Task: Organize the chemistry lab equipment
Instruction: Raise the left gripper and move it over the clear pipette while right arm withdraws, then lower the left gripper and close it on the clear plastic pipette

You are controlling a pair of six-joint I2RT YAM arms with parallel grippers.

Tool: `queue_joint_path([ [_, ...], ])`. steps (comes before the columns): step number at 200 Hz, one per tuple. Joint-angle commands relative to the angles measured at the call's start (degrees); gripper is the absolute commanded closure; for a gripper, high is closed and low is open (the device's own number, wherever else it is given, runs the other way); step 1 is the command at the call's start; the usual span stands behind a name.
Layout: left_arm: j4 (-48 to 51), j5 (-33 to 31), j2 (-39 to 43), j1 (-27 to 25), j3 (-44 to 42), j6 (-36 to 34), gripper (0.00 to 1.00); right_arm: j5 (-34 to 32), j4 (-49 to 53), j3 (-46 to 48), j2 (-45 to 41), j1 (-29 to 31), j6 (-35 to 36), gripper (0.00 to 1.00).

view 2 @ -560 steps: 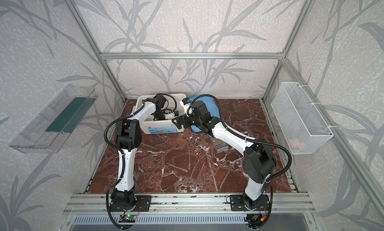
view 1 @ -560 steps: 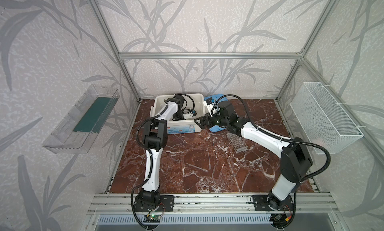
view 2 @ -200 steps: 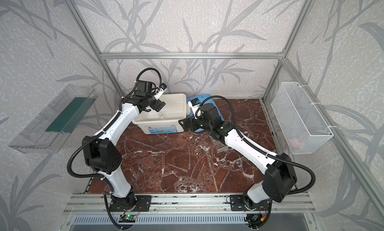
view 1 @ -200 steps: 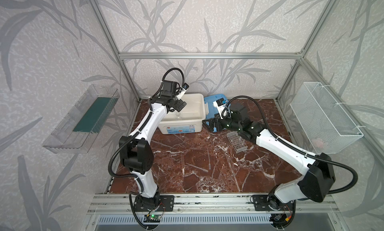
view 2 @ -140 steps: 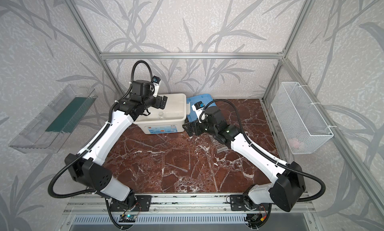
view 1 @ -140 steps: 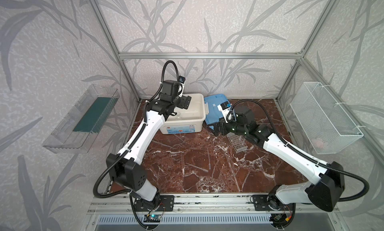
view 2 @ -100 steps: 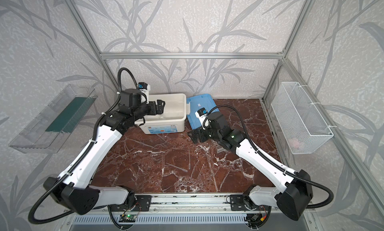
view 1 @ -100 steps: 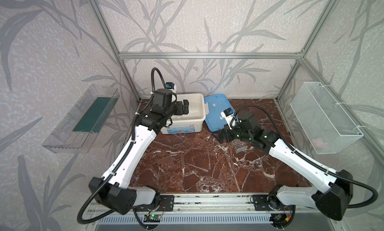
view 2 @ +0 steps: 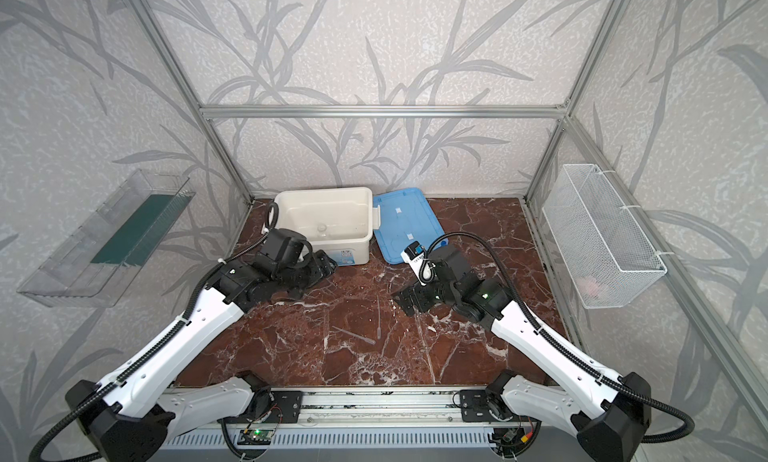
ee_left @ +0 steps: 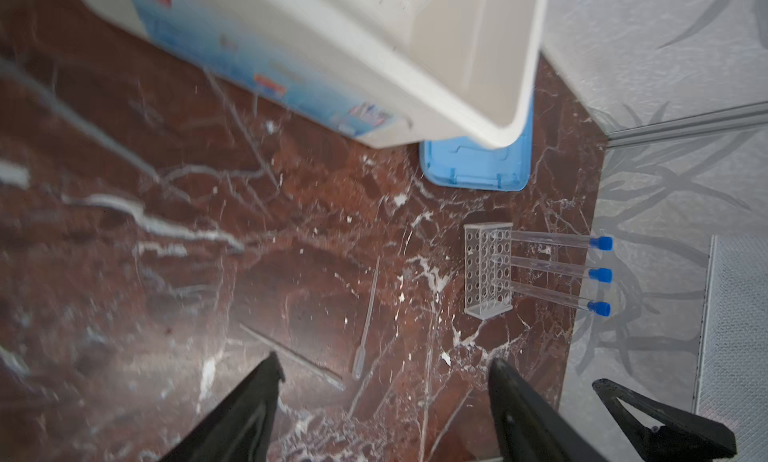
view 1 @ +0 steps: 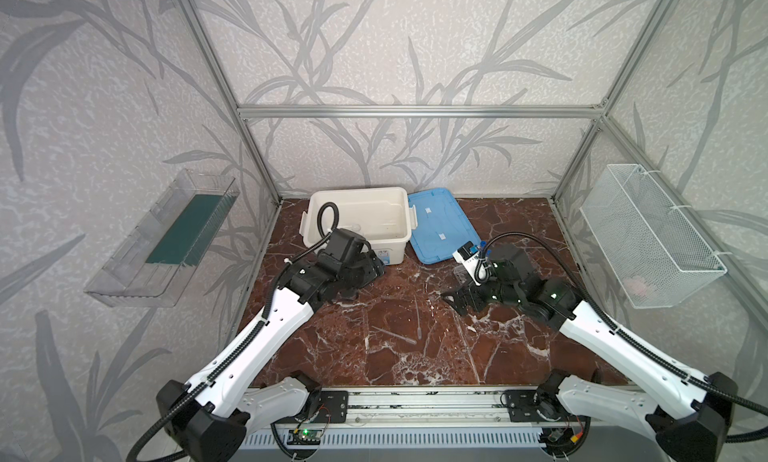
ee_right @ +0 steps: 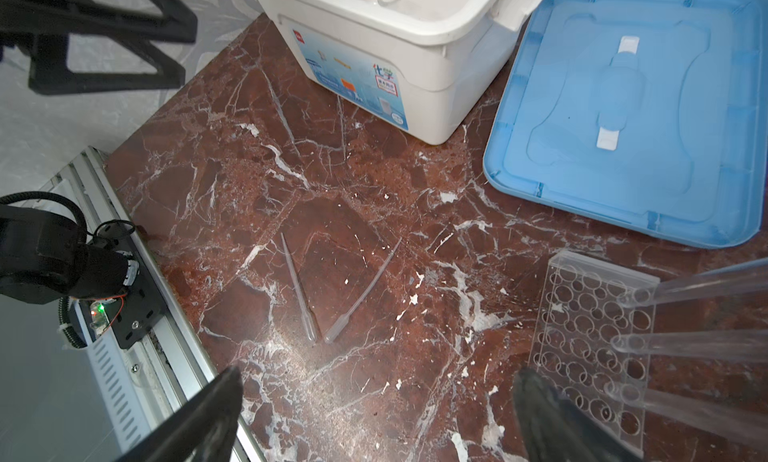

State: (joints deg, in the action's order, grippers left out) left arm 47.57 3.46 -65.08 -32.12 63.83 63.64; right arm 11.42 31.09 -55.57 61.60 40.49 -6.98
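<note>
Both the left tool [ee_left: 384, 360] and right tool [ee_right: 378, 374] gape wide, holding nothing. The rack [ee_left: 488, 268] stands upright on the table [ee_right: 249, 190] with three capped tubes [ee_left: 552, 267] in it; two droppers [ee_right: 337, 327] lie nearby.

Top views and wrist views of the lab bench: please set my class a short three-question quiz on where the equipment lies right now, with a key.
1. True or false: the blue lid lies flat on the table beside the white tub.
2. How many blue-capped test tubes are pushed into the rack, which stands upright?
3. The two droppers lie: A) inside the white tub; B) on the table; C) in the rack.

Key: 1 true; 2 three; 3 B.
</note>
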Motion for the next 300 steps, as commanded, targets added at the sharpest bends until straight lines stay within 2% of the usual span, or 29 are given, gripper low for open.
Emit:
queue_joint_path([
  [1,3.4,-2.2,-1.9,-2.9,-3.1,17.8,0.23,-0.2,0.5,0.3,0.4,1.0,0.7,0.01],
  [10,3.1,-3.3,-3.1,-4.9,-4.0,21.0,0.24,-0.3,0.3,0.4,0.8,1.5,0.7,0.01],
  [33,3.4,-4.8,-5.9,-9.9,-5.7,30.6,0.32,-2.2,0.6,0.3,2.3,4.1,1.3,0.01],
  [59,-1.9,-4.9,-7.9,-14.8,-9.4,40.6,0.40,-3.9,0.1,0.7,3.7,6.2,2.1,0.01],
  [73,-4.7,-4.9,-9.4,-17.0,-10.9,43.5,0.41,-3.7,-0.7,1.2,4.0,6.5,1.8,0.01],
  [97,-4.0,-5.2,-12.5,-19.8,-11.1,47.2,0.47,-3.2,-1.1,2.0,4.6,7.0,1.5,0.01],
  [121,-6.8,-2.5,-15.0,-21.0,-12.4,49.1,0.50,-2.8,-1.9,3.5,4.1,7.1,1.1,0.01],
  [181,-16.6,-1.9,-16.7,-22.9,-19.4,55.8,0.53,-0.4,-4.9,8.1,2.3,7.1,0.3,0.01],
  [242,-18.6,-0.4,-20.3,-23.8,-18.8,57.6,0.56,-1.7,-5.0,8.5,3.1,7.1,0.5,0.01],
  [266,-18.3,0.7,-21.6,-24.1,-17.9,58.0,0.62,-2.6,-4.8,9.1,2.8,7.1,0.7,0.01],
  [300,-19.5,1.4,-23.7,-24.4,-17.0,58.1,0.62,-3.7,-5.1,10.0,1.8,7.1,1.0,0.01],
])
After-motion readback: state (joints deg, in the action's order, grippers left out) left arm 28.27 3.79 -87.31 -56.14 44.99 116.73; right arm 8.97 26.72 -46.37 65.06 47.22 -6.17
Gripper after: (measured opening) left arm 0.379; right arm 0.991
